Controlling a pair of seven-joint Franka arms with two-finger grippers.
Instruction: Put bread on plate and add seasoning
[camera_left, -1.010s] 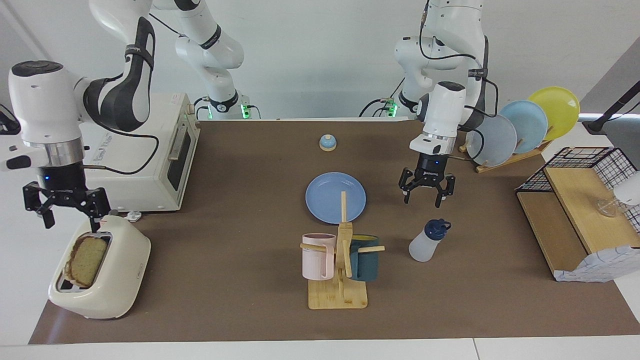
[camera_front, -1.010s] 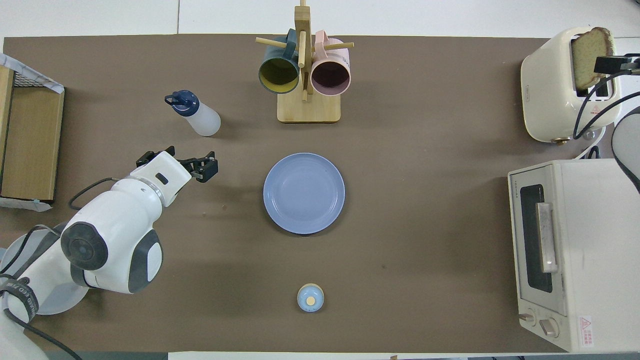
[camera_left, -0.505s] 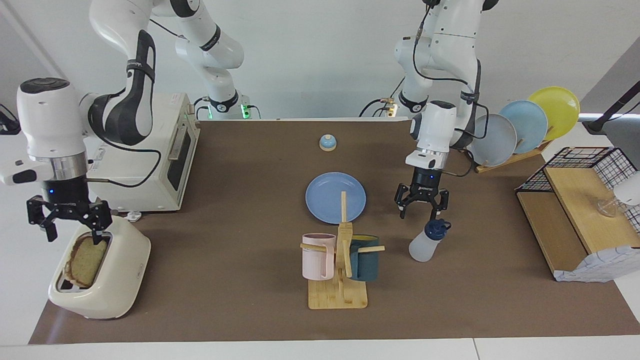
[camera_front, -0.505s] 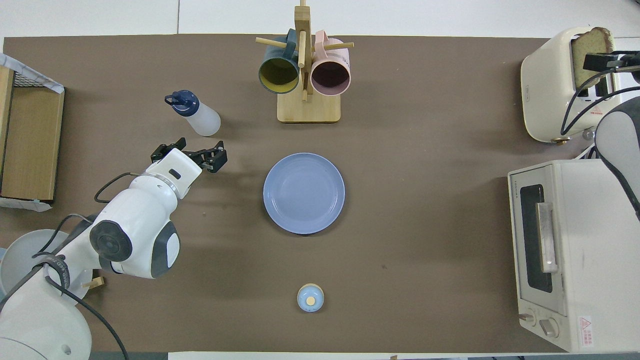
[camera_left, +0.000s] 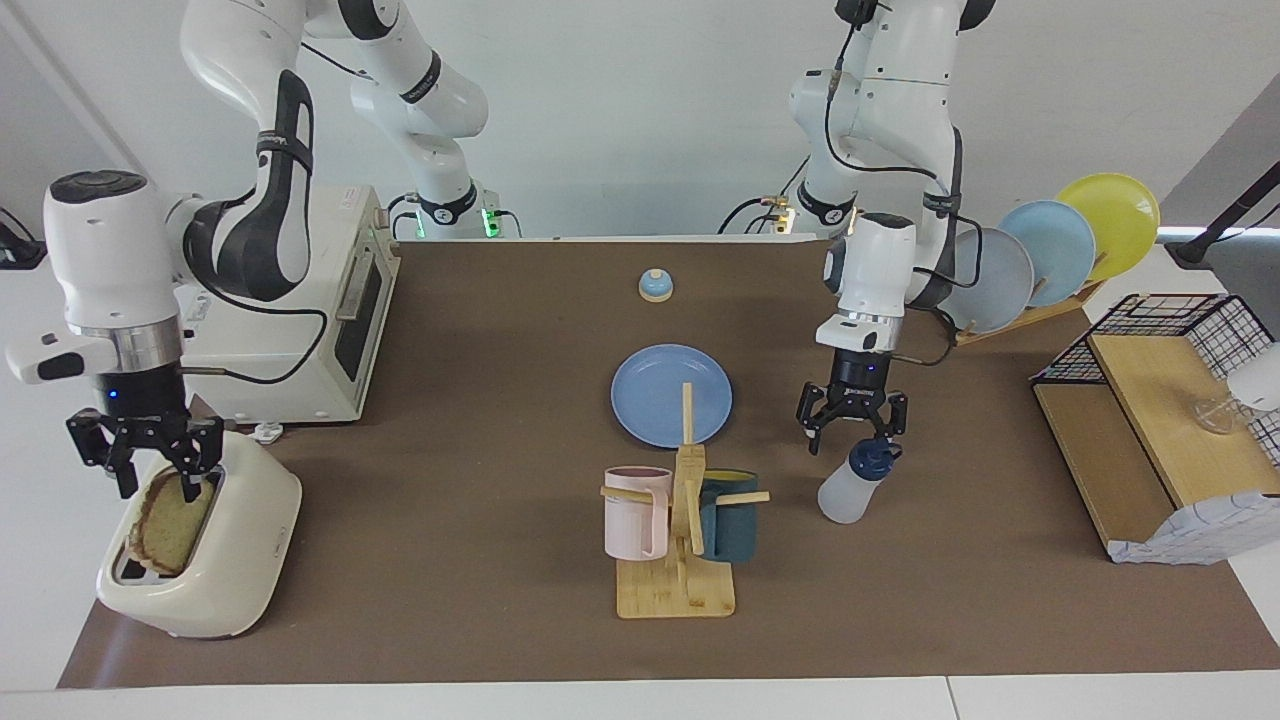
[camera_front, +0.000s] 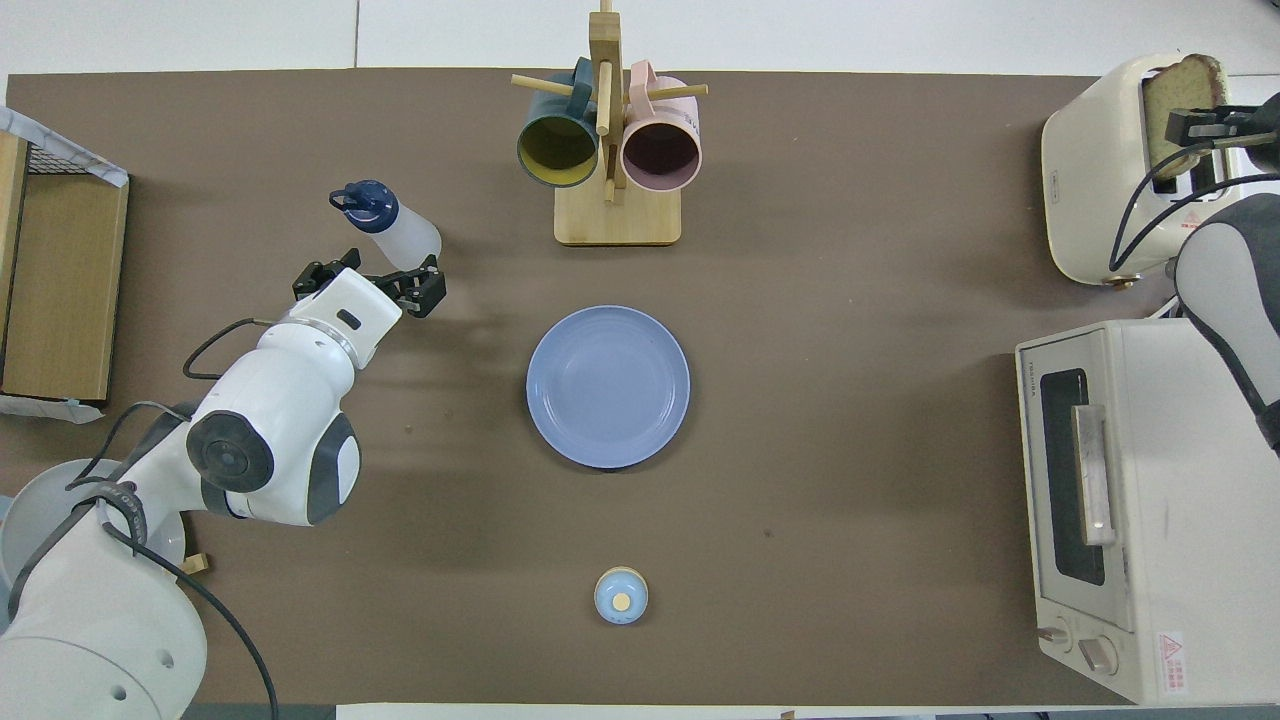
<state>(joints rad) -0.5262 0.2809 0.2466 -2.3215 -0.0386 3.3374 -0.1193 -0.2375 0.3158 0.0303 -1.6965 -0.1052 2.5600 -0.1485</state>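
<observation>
One claw (camera_left: 160, 472) astride bread (camera_left: 172, 520)

Worktop (camera_left: 480, 420): matt brown covering, faintly scuffed. Plate (camera_left: 671, 394): smooth blue plastic look, soft sheen. Seasoning (camera_left: 856, 483): translucent whitish plastic body, dark blue glossy cap. Bread (camera_left: 171, 517): rough, porous crumb, darker crust. Toaster (camera_left: 225, 560): glossy cream shell. Mug stand (camera_left: 679, 560): pale bare wood; two mugs (camera_left: 636, 510) on it, satin-smooth. Toaster oven (camera_front: 1150, 500): cream painted metal, dark glass door. Wire basket (camera_left: 1180, 315): thin black metal.
</observation>
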